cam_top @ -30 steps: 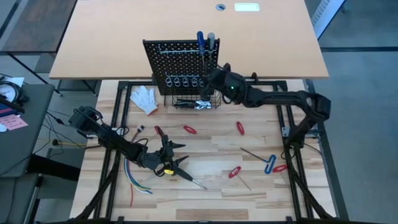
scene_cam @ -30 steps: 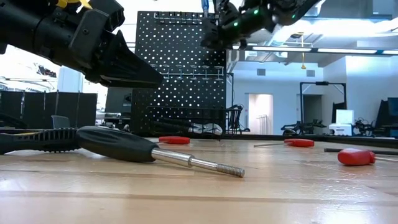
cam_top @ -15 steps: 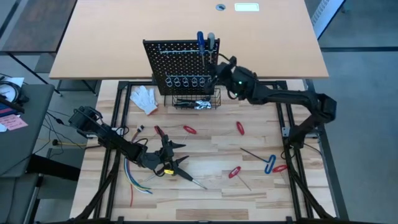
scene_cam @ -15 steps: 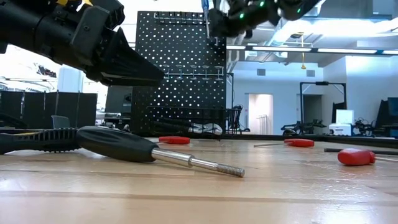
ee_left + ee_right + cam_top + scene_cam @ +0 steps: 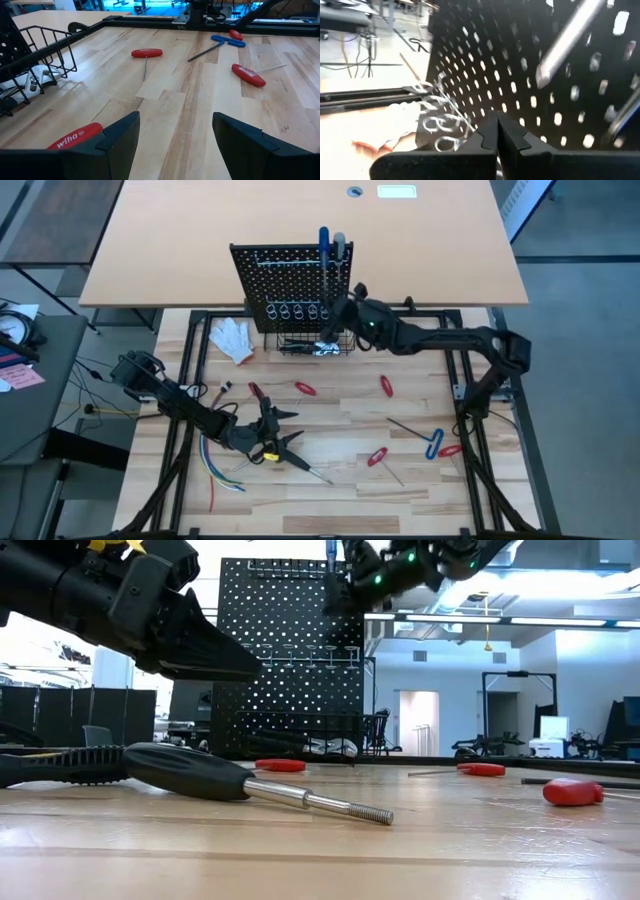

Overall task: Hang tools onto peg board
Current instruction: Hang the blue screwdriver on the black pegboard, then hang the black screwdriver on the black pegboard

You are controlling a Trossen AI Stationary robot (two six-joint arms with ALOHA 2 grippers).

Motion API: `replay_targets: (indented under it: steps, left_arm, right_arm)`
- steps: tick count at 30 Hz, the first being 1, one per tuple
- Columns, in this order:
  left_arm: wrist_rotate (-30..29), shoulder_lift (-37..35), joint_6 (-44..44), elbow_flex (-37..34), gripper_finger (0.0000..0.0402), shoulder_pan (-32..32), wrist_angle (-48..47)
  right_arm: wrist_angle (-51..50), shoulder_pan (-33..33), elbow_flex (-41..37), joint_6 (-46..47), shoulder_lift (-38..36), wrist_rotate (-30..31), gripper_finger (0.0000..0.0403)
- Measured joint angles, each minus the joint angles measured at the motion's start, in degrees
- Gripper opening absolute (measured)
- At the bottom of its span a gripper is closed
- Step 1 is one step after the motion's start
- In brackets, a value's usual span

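Observation:
The black peg board (image 5: 285, 280) stands upright at the table's far side, with a row of metal rings (image 5: 298, 311) and a wire basket (image 5: 315, 343) below. A blue-handled tool (image 5: 322, 242) and a grey-handled one (image 5: 339, 246) stick up at its top right. My right gripper (image 5: 347, 308) is shut, with nothing between its fingers (image 5: 496, 131). It is close in front of the board's right part, beside a bare metal shaft (image 5: 567, 37). My left gripper (image 5: 175, 135) stands open low over the table's near left, above a black-handled screwdriver (image 5: 190, 770).
Red-handled tools (image 5: 305, 388) (image 5: 385, 385) (image 5: 377, 455) and a blue T-shaped hex key (image 5: 435, 442) lie scattered on the wooden top. A white glove (image 5: 233, 338) lies left of the basket. Coloured wires (image 5: 215, 465) lie at the near left. A tan tabletop (image 5: 200, 230) stands behind the board.
My right gripper drew back from the peg board toward the right and up. It then came back down to the board's right part, rolling a little. The left arm has kept still.

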Motion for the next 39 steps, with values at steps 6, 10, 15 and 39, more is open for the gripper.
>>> replay_targets:
  steps: [6,10,15,39]
  left_arm:
    - [-0.02,0.00,0.00,0.00,0.0244,0.02,0.15]
    - [-0.02,0.00,0.00,0.00,0.0244,0.02,0.15]
    - [-0.02,0.00,0.20,0.00,0.0244,0.02,0.10]
    - [-1.77,0.00,0.32,0.00,0.0244,-1.04,-0.42]
  right_arm:
    - [6.07,1.00,0.00,-4.65,-1.71,-0.21,0.0003]
    - [7.22,-2.67,0.00,-2.96,-1.76,0.00,0.0003]
    - [2.27,-6.72,0.00,3.58,-1.19,0.02,0.0003]
    - [-20.12,16.03,-4.54,12.20,-1.23,-1.93,0.0003]
